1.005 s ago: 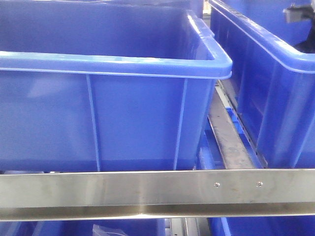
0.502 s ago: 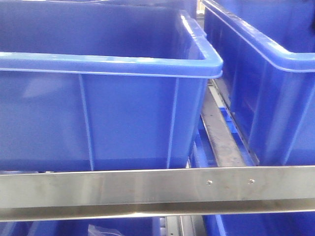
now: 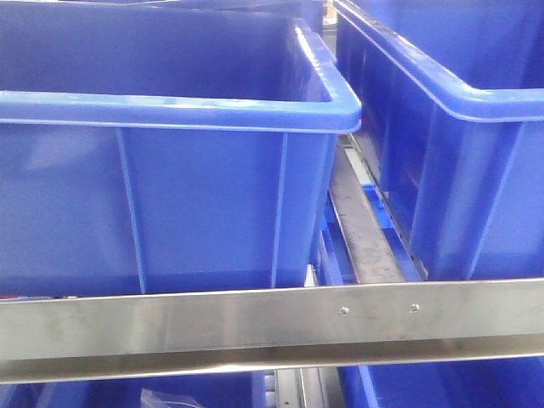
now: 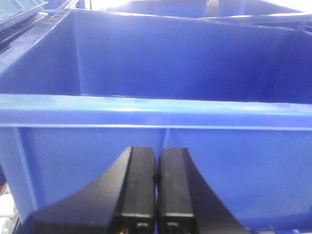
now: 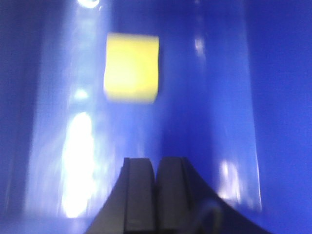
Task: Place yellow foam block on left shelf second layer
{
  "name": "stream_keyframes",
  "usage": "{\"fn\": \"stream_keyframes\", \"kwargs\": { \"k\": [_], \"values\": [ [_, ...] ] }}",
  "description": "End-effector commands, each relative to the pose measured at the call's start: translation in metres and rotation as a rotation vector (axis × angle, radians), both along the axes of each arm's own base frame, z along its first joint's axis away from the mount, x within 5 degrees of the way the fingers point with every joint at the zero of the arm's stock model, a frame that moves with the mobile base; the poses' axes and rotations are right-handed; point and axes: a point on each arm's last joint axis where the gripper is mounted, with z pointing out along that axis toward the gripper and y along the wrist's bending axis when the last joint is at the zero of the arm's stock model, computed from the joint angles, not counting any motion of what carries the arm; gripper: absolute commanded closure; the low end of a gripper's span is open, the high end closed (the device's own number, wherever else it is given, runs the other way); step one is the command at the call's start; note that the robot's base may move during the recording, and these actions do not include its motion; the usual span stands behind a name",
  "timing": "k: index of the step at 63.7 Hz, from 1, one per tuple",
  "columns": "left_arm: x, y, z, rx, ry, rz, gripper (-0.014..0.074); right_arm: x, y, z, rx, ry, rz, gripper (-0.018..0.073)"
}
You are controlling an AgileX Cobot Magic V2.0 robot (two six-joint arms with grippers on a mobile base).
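The right pincer (image 5: 156,195) is sitting shut and empty, its two black fingers (image 5: 139,192) pressed together with nothing between them. Just ahead of it, apart from the tips, the yellow foam block (image 5: 131,67) is lying on the glossy blue floor of a bin (image 5: 219,97), and the arm looks to be drawing quickly up and away after letting it go: the block is already placed, and by my reading the jaws have shut since the release. The view is smeared and glare is washing over the floor, so the block's edges are looking soft and I cannot tell which bin this is.

Over to the left pincer (image 4: 156,195), and it is closed as well, holding nothing, parked in front of the outer wall of a blue bin (image 4: 156,117) just below its rim, seemingly waiting out of the way.

From the front camera, neither arm is showing. The left bin (image 3: 170,110) and the right bin (image 3: 442,110) are standing side by side on the shelf, a grey metal strip (image 3: 361,229) running back between them, and a steel rail (image 3: 272,319) is crossing in front. The block is not visible here, both bins are cut off by the frame, and something pale below the rail (image 3: 161,398) is too cropped to name.
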Motion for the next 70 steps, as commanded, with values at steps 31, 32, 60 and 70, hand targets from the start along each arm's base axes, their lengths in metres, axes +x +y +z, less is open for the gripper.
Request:
{"fn": "stream_keyframes", "kwargs": {
  "k": [31,32,60,70],
  "values": [
    [0.001,-0.001,-0.001,-0.016,-0.055,-0.013,0.046,-0.148,0.005,0.017,0.096,-0.48,0.014,0.0524],
    [0.001,-0.001,-0.001,-0.016,-0.055,-0.013,0.046,-0.15,0.005,0.018,0.095,-0.489,0.014,0.0524],
    [0.001,-0.001,-0.001,-0.016,-0.055,-0.013,0.046,-0.165,0.004,0.031,0.089,-0.656,0.016,0.0524],
    [0.001,-0.001,-0.001,-0.016,-0.055,-0.013,0.046,-0.162,0.003,0.026,0.069,-0.73,0.012,0.0524]
  ]
}}
